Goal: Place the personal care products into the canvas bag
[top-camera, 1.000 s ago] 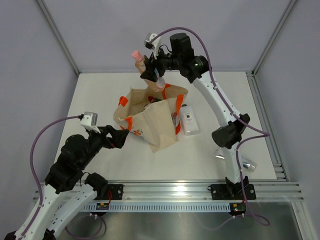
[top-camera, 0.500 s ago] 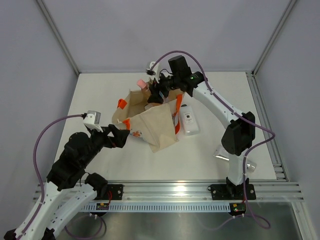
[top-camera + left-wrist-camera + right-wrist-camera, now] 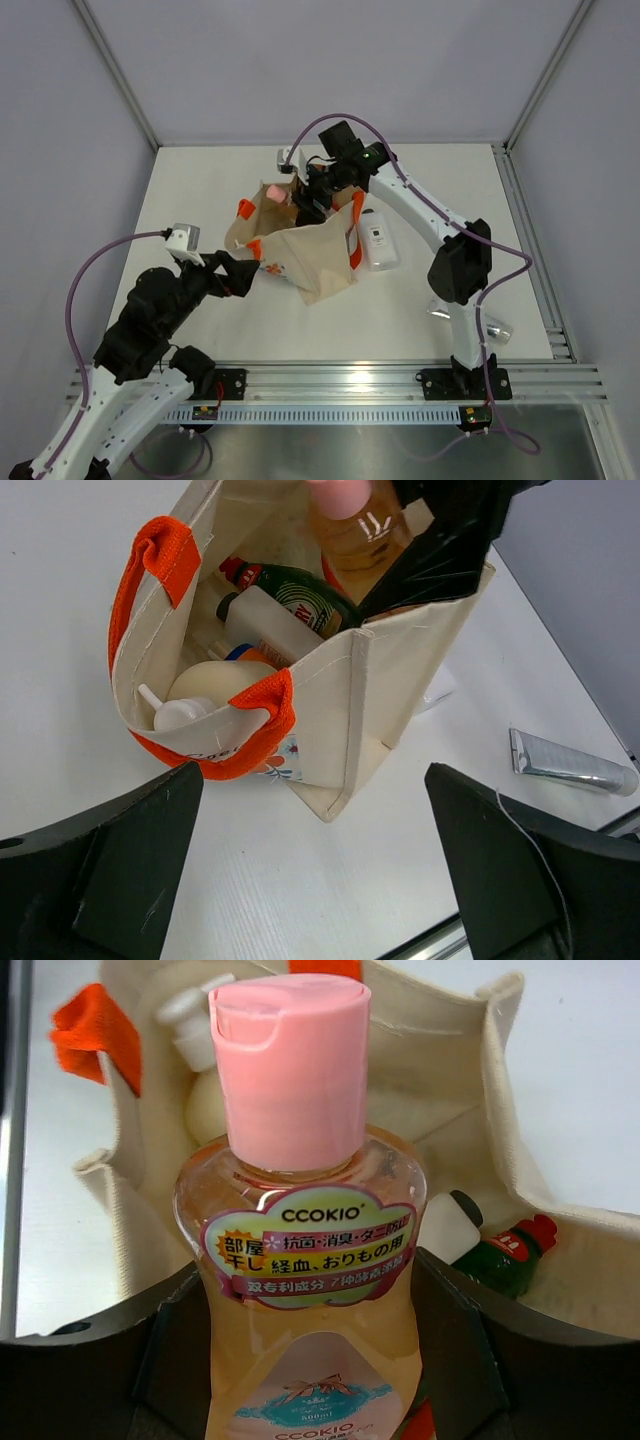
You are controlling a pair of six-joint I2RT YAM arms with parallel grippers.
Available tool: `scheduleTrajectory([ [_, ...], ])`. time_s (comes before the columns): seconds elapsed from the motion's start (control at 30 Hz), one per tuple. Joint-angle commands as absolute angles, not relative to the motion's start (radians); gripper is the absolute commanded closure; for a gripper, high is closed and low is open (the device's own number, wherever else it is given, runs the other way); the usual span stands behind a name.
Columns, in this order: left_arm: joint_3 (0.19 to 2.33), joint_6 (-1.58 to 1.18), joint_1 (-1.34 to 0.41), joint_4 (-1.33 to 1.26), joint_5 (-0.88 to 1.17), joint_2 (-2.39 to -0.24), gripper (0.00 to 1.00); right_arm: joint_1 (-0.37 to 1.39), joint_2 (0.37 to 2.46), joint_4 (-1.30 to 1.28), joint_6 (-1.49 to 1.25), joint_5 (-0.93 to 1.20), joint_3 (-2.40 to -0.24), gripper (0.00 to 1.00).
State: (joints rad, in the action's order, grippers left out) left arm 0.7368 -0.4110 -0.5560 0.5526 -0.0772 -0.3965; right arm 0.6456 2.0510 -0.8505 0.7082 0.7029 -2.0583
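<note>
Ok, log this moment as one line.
right claw: shut on pink bottle, at canvas bag mouth | left claw: open, beside bag | outside bag: white flat bottle, silver tube

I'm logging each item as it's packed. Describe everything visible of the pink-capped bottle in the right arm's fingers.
The bottle is clear plastic holding peach-coloured liquid, with a pink flip cap and a pink label reading CCOKIO over Japanese text. The right arm's dark fingers clamp its body from both sides. It hangs tilted at the open cloth bag's mouth, above other toiletries inside.
</note>
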Motion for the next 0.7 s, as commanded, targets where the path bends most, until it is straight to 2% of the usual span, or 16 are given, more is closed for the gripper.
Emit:
scheduleTrajectory([
  [0.0,0.742,-0.41,-0.555,0.526,-0.064,-0.376,0.01,0.666,2.143,-1.081,0.746,0.602,-2.155,0.96],
  [0.1,0.738,-0.411,-0.555,0.526,-0.066,-0.365,0.01,0.669,2.167,-1.106,0.703,0.546,-2.138,0.86],
  [0.13,0.736,-0.411,-0.555,0.525,-0.064,-0.367,0.01,0.669,2.169,-1.108,0.677,0.535,-2.132,0.72],
  [0.23,0.741,-0.414,-0.555,0.514,-0.052,-0.374,0.01,0.67,2.168,-1.097,0.644,0.5,-2.114,0.51],
  [0.27,0.741,-0.414,-0.555,0.514,-0.048,-0.379,0.01,0.669,2.16,-1.089,0.623,0.492,-2.112,0.39],
  [0.33,0.745,-0.414,-0.555,0.506,-0.04,-0.382,0.01,0.669,2.132,-1.068,0.585,0.476,-2.112,0.22],
  [0.37,0.747,-0.416,-0.555,0.505,-0.038,-0.387,0.01,0.669,2.12,-1.062,0.569,0.469,-2.127,0.08],
  [0.4,0.75,-0.414,-0.555,0.497,-0.025,-0.39,0.01,0.669,2.099,-1.066,0.557,0.471,-2.144,0.01],
  [0.57,0.767,-0.439,-0.557,0.453,0.064,-0.452,0.01,0.663,2.046,-1.089,0.486,0.453,-2.296,0.01],
  [0.67,0.782,-0.459,-0.555,0.449,0.103,-0.497,0.01,0.641,1.993,-1.068,0.427,0.452,-2.316,0.0],
])
